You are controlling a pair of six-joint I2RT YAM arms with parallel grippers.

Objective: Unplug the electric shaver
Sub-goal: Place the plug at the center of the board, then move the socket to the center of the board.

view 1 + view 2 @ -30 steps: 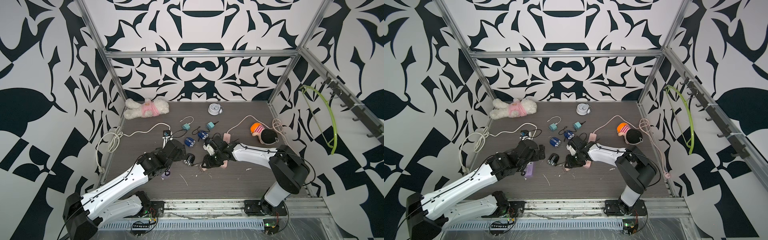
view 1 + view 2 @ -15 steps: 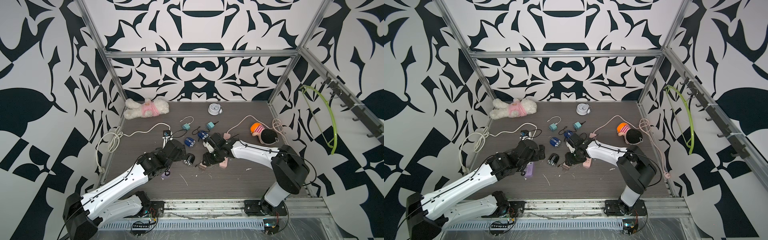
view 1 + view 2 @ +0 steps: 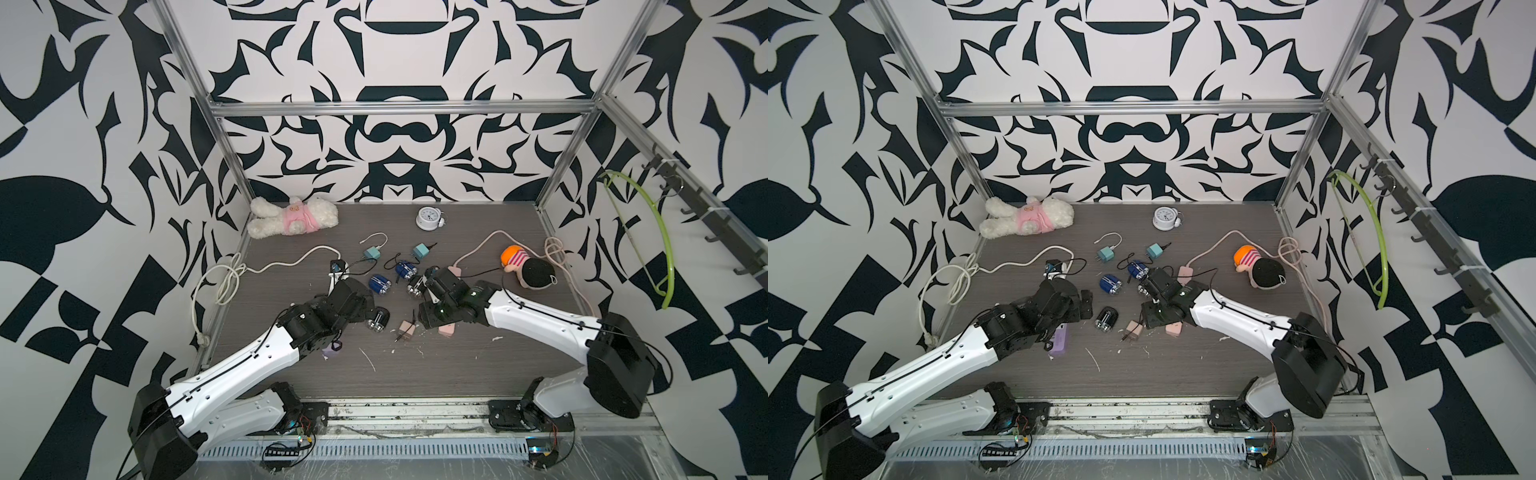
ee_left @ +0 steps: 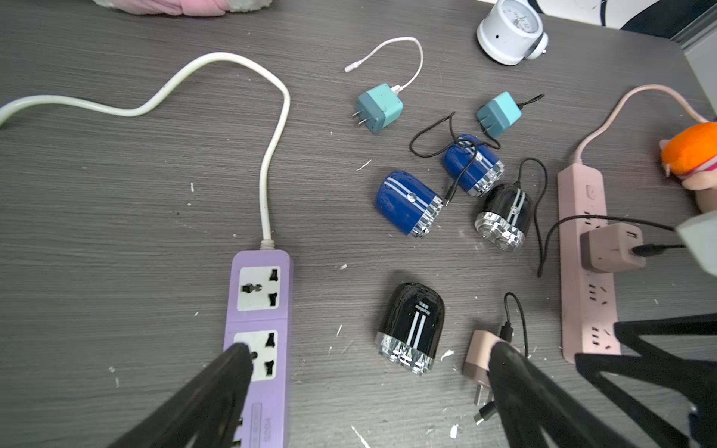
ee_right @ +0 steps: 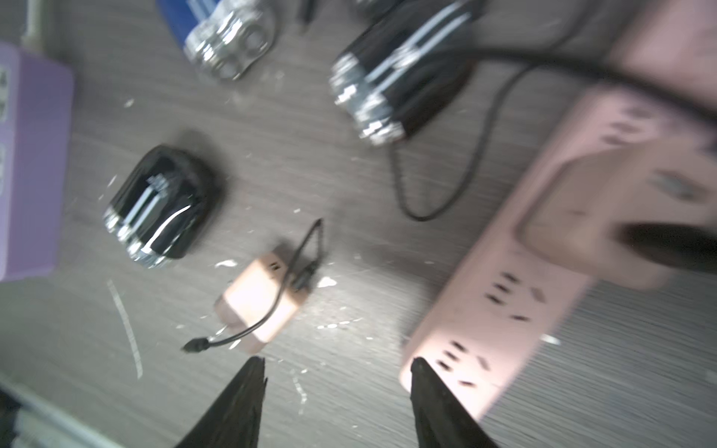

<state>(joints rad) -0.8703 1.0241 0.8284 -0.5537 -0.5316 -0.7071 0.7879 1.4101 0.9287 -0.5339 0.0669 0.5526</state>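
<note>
We are hovering our right jaws, parted and empty, over the pink power strip [image 4: 582,194], likely lining up on the plugged adapter [image 4: 611,248] tethering the black electric shaver [image 4: 504,213] lying beside it, while our left jaws are hanging fully spread near the purple strip [image 4: 258,318].

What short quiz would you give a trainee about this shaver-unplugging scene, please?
1. True or false: the pink adapter with a black cable in it sits plugged into the pink power strip.
2. Multiple choice: the two teal adapters are (A) plugged into a strip, (B) lying loose on the table, (C) held in a gripper.
3. Fill in: the right gripper is ____, with nothing between its fingers.

Key: 1 true; 2 B; 3 open.
</note>
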